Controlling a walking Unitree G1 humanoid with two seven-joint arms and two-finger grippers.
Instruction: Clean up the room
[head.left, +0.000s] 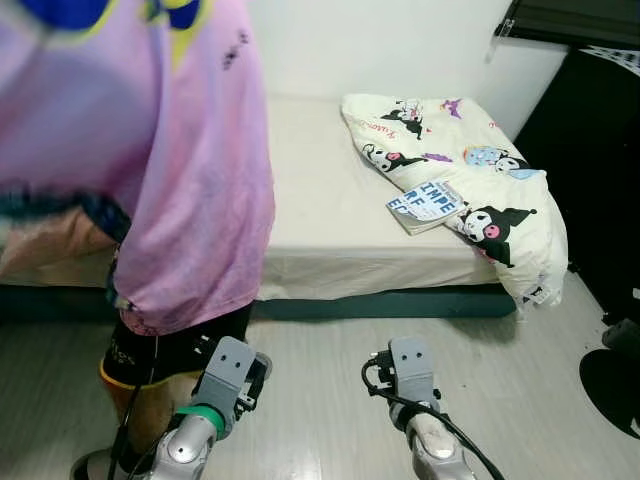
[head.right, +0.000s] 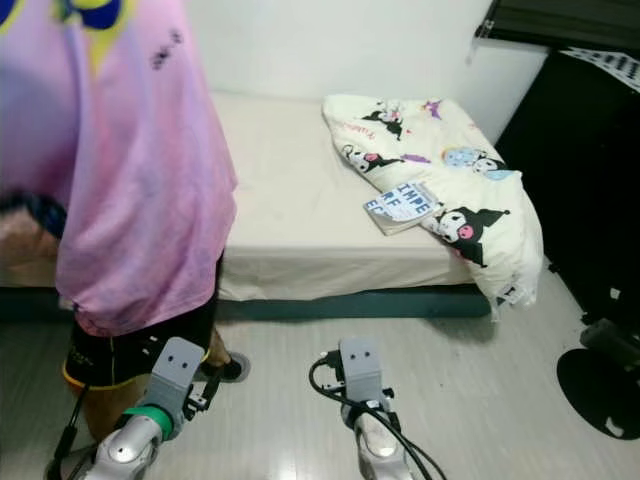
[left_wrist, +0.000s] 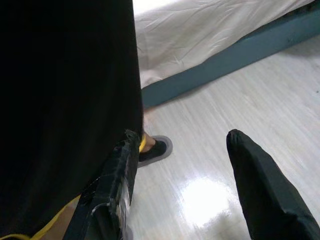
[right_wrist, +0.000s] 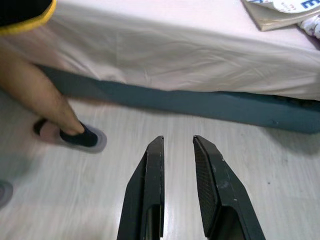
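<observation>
The robot stands off the low white-sheeted bed (head.left: 330, 200), both arms low over the pale floor, likely approaching. The left gripper (left_wrist: 180, 195) has its fingers spread wide and empty, close beside a person in a pink shirt (head.left: 150, 150). The right gripper (right_wrist: 177, 195) holds nothing, fingers a narrow gap apart. On the bed lie a crumpled cream cartoon-print blanket (head.left: 470, 180) and a blue-lettered paperback book (head.left: 425, 205) resting against it, probably awaiting tidying

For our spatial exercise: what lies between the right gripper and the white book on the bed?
In the right wrist view, bare pale floor, then the bed's teal base and white sheet separate right gripper from book.
</observation>
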